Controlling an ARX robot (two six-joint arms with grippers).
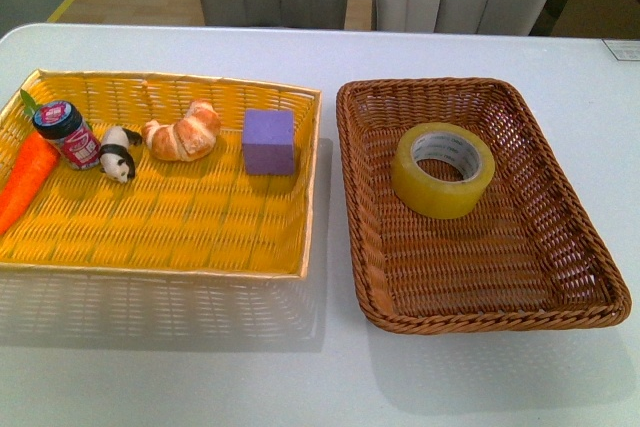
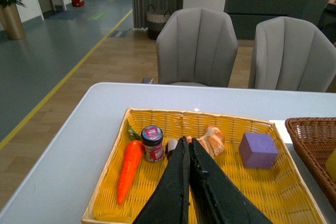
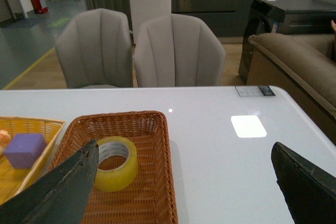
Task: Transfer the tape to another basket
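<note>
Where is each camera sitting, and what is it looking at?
Front view: on the robot's body, looking down at the yellow basket and brown basket holding the tape; no arm shows.
Left wrist view: on the left arm, above the yellow basket; the shut left gripper shows.
Right wrist view: on the right arm, near the brown basket; the open right gripper shows.
All three share the purple cube.

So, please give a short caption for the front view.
Yellowish packing tape roll lying flat in brown wicker basket, beside yellow woven basket.
</note>
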